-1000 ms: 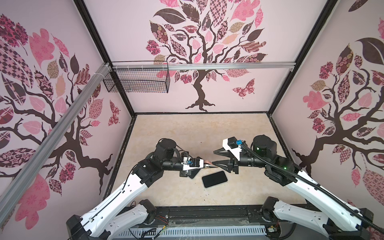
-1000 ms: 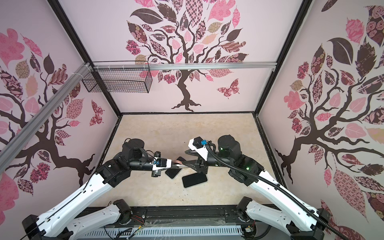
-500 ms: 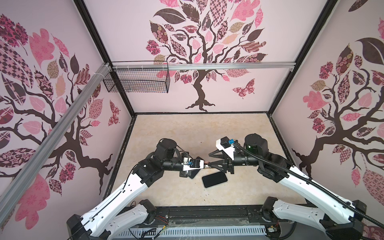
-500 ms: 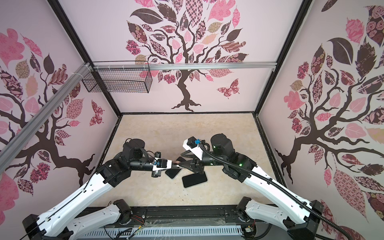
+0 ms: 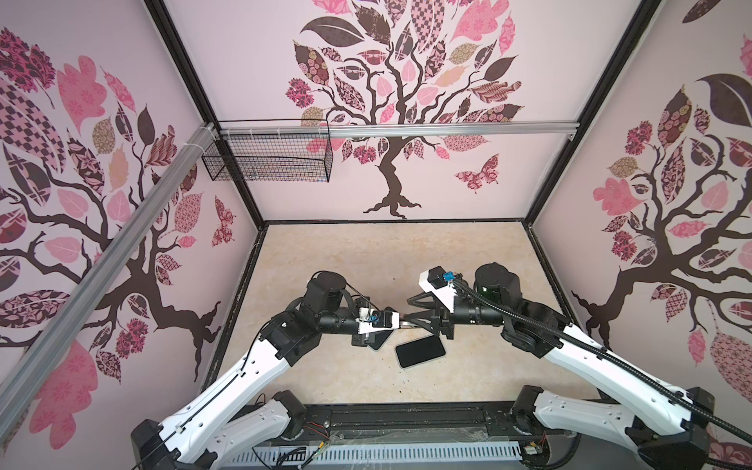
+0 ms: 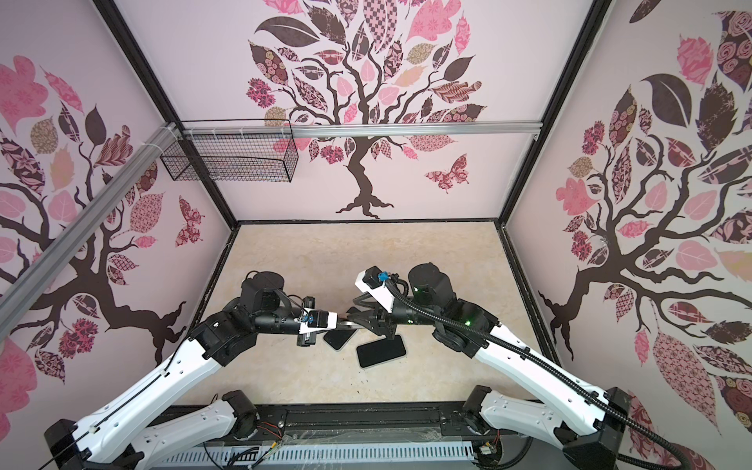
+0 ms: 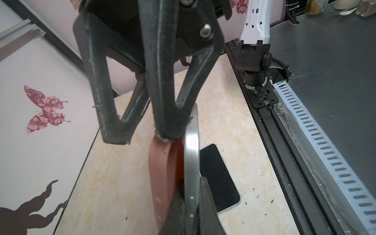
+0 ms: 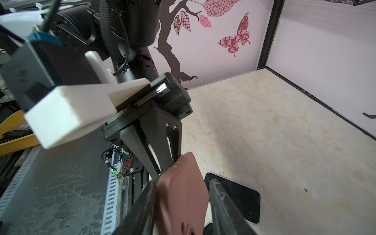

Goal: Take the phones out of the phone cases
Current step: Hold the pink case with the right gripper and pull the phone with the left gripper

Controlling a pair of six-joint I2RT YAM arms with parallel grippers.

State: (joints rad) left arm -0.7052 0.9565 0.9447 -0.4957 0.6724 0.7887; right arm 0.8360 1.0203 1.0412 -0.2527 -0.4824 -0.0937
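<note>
Phone in left tool, case attached

Far half of table open; black phone flat beside right gripper.

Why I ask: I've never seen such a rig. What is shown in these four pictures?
Two white robot arms, the left arm and the right arm, work over a beige table. Two pictures look down from overhead; the other two come from a camera on each wrist. The left end effector is shut on the silver-edged phone, held in the air. The right end effector is open, its jaws straddling the reddish-brown case on that phone. A second, black phone lies flat on the table.
</note>
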